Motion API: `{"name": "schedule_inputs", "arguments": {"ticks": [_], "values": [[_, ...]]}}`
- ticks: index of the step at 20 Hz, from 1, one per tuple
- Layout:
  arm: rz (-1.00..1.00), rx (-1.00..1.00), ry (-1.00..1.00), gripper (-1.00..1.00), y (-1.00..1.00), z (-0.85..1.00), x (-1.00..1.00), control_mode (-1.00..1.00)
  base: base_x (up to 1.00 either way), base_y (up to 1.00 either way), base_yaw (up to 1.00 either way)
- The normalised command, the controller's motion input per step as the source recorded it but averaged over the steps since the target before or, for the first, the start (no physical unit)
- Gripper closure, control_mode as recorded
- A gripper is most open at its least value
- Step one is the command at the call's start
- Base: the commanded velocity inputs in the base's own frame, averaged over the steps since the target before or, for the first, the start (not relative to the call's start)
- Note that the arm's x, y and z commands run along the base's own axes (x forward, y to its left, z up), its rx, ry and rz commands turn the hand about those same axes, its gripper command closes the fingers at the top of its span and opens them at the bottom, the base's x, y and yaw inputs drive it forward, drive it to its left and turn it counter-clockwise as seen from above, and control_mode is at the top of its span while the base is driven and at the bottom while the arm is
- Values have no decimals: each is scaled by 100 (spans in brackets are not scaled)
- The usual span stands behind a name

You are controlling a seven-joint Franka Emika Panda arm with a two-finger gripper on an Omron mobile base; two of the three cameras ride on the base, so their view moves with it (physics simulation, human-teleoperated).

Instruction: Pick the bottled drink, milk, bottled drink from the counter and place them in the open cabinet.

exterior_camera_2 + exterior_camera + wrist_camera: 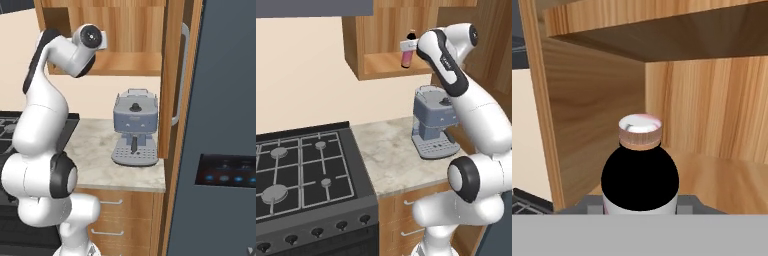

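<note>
My gripper (406, 46) is shut on a bottled drink (407, 54), a slim bottle with a dark upper part and a pink label. It holds the bottle upright inside the open cabinet (381, 66), left of the middle of the lower board; I cannot tell whether the bottle's base touches the wood. In the hand view the bottled drink (640, 172) stands close in front, cap up, with the cabinet's side wall to its left, the back wall behind it and the shelf board (662, 30) above it. The counter (388, 160) lies below. The milk is out of view.
A grey-blue coffee machine (433, 122) stands on the counter under the cabinet, close to my forearm. A black gas stove (301, 170) lies to the left and a grey hood (311, 6) hangs above it. A tall wood panel (172, 100) and a dark fridge (225, 125) close off the right.
</note>
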Motion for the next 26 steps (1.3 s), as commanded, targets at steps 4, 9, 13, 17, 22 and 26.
{"name": "schedule_inputs", "arguments": {"ticks": [4, 9, 13, 17, 22, 26], "values": [[-1, 0, 0, 100, 0, 0, 59, -100, 0, 0, 0], [-2, 0, 0, 100, 0, 0, 64, -100, 0, 0, 0], [-2, -1, 0, 100, 0, -9, 66, -100, 0, 0, 0], [0, -3, 0, 100, 0, -32, 45, -100, 0, 0, 0], [0, -1, 0, 100, 0, -23, 18, -100, 0, 0, 0], [0, -1, 0, 100, 0, -28, 15, -100, 0, 0, 0]]}}
